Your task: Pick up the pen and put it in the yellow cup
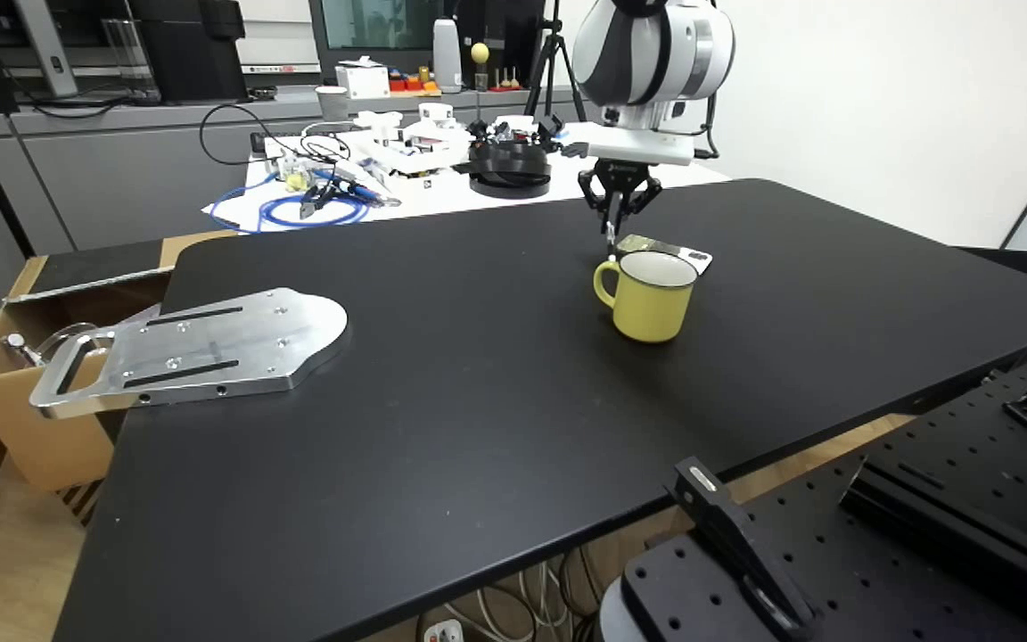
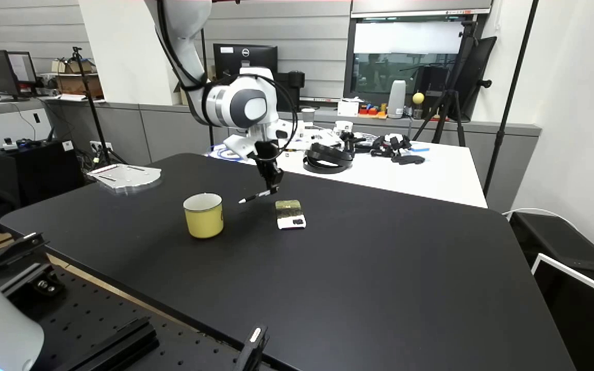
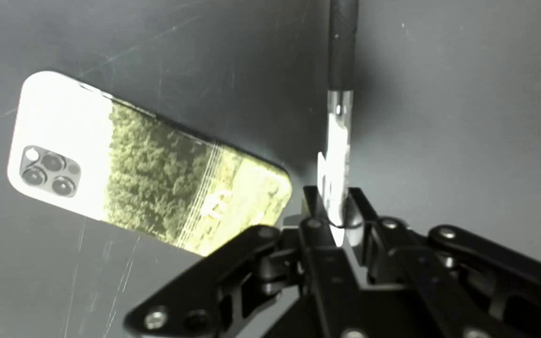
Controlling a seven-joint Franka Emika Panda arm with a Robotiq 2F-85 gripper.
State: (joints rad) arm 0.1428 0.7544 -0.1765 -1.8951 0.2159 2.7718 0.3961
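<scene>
The yellow cup (image 1: 652, 303) stands upright on the black table, and it also shows in an exterior view (image 2: 204, 219). It is out of view in the wrist view. My gripper (image 2: 273, 188) is behind the cup as seen in an exterior view (image 1: 612, 218). In the wrist view its fingers (image 3: 335, 199) are closed around the clear end of a pen (image 3: 342, 56). The pen has a black grip section and a clear-and-white barrel. In an exterior view the pen (image 2: 254, 197) sticks out sideways from the fingertips toward the cup's side. Its exact height above the table is hard to tell.
A phone (image 3: 158, 164) lies flat beside the gripper and close to the cup, also seen in an exterior view (image 2: 290, 214). A silver metal plate (image 1: 210, 343) lies at the table's edge. A white table (image 2: 446, 175) with cables and parts stands behind.
</scene>
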